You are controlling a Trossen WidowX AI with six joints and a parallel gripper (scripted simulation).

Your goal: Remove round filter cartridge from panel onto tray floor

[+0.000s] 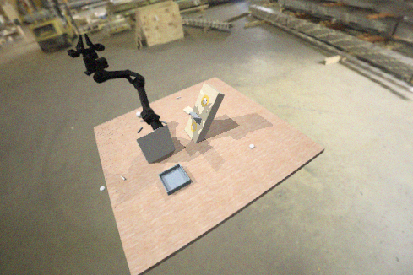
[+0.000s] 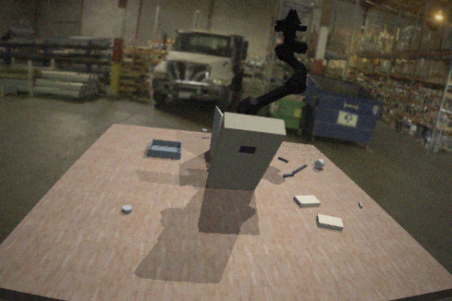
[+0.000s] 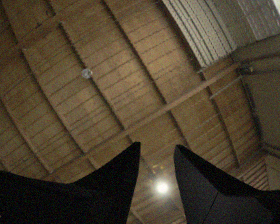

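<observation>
The service panel (image 1: pixel 210 110) (image 2: pixel 244 171) stands tilted on the table. Its pale face shows in the top view, with a ringed round spot (image 1: pixel 204 100) high up, a grey piece (image 1: pixel 195 117) on the face and a yellow outline lower down. Which of these is the cartridge, and its slots, I cannot tell. The tray (image 1: pixel 180 186) (image 2: pixel 164 155) lies on the table with nothing seen in it. My gripper (image 1: pixel 84 37) (image 2: pixel 292 12) (image 3: pixel 157 149) is high in the air, far from panel and tray, pointing up. Its fingers are partly open with nothing between them.
A grey upright plate (image 1: pixel 156 144) (image 2: pixel 217 126) stands between the arm's base and the tray. Two pale blocks (image 2: pixel 307 200) (image 2: pixel 330 222), a dark rod (image 2: pixel 299 169), a round grey piece (image 2: pixel 319 163) and a small white disc (image 1: pixel 252 146) (image 2: pixel 127 209) lie around the panel.
</observation>
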